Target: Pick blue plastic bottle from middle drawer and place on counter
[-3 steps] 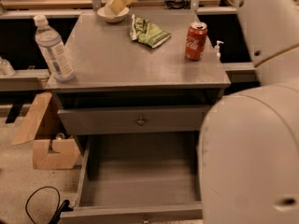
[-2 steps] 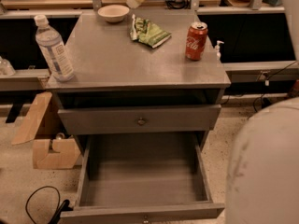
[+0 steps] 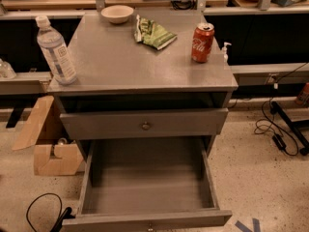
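Observation:
The blue plastic bottle (image 3: 55, 50) stands upright on the counter (image 3: 130, 62) at its front left corner, clear with a white cap and a pale label. The middle drawer (image 3: 147, 187) is pulled wide open below, and its grey floor holds nothing. Above it sits a grey drawer front with a brass knob (image 3: 145, 125). The gripper and the arm are out of view.
On the counter stand a red Coca-Cola can (image 3: 202, 42) at the right, a green snack bag (image 3: 153, 33) and a white bowl (image 3: 117, 13) at the back. A cardboard box (image 3: 46, 139) sits on the floor left of the cabinet. Black cables (image 3: 280, 134) lie at the right.
The white arm that filled the right side and the gripper near the bowl have gone out of view. The bottle, can and drawer have not moved.

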`<state>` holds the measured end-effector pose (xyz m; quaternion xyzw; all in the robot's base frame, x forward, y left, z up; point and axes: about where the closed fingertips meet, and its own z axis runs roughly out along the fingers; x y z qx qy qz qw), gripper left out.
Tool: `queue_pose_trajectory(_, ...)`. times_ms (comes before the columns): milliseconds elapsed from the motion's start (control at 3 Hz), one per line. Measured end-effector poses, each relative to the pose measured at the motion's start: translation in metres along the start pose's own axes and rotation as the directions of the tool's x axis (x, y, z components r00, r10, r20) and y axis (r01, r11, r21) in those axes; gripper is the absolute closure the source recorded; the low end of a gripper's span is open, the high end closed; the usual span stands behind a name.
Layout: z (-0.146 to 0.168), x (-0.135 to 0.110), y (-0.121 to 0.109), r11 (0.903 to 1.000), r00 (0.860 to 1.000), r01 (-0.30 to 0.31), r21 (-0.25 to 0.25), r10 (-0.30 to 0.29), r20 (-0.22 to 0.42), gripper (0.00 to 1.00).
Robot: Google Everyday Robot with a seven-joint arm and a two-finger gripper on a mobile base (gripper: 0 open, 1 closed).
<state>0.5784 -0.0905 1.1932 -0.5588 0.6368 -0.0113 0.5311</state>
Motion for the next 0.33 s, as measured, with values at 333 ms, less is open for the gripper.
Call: queue_pose_trajectory(333, -0.0669, -0.024, 0.0168, 0.9853, 1.0, 0.019, 0.17, -0.018, -0.008, 0.0)
